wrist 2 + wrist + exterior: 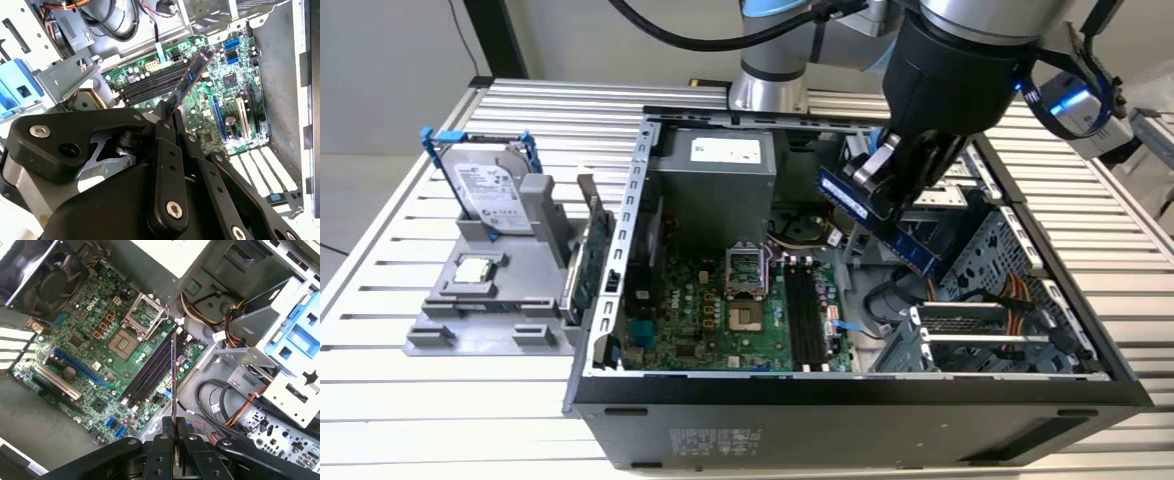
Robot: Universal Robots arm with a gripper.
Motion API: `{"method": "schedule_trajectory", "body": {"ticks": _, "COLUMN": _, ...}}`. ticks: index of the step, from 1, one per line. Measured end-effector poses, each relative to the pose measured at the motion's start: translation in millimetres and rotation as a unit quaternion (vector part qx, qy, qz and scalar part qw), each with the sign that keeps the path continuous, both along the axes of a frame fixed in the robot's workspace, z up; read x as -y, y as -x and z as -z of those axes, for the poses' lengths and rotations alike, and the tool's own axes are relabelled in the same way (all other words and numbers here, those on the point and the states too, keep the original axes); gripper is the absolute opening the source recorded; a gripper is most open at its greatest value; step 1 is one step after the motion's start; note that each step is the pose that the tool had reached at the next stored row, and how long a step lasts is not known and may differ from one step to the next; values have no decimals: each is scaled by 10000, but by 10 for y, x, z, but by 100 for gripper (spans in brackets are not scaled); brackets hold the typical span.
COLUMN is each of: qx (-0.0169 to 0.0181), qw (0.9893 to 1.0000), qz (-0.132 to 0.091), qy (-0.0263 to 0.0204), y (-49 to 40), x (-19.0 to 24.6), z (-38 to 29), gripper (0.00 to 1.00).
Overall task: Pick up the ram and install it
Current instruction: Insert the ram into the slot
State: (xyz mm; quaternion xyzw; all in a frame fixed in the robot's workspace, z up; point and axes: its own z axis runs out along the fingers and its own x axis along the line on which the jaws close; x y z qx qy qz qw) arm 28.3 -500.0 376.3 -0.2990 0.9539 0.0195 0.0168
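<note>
1. The ram (917, 252) is held in the air above the open computer case (854, 425), over the motherboard (707, 310) and not yet seated. In the exterior view it is seen tilted, its lower end toward the exterior view's right.
2. In the first wrist view the ram (173, 380) is seen edge-on, above the black memory slots (150, 367) and clearly apart from them. Whether it runs parallel to them cannot be told.
3. A failed seating is judged the main risk. If the tilt is kept, one end would meet a slot first and the stick could jam or be levered in the grip. A small sideways error would put it on the ridge between neighbouring slots. Loose cables (220, 400) lie just beside the slots and could be caught.
4. The hand (887, 195) is clenched on the ram, which is pinched by its flat faces between the fingertips (164, 121) in both wrist views. Nothing else is touched by it.
5. The case stands on a slatted tabletop (400, 400).
</note>
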Motion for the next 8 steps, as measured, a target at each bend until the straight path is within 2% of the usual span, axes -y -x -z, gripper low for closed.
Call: {"method": "schedule_trajectory", "body": {"ticks": 8, "qx": 0, "qw": 9994, "qz": 344, "qy": 0, "y": 0, "x": 0, "z": 0, "gripper": 0}}
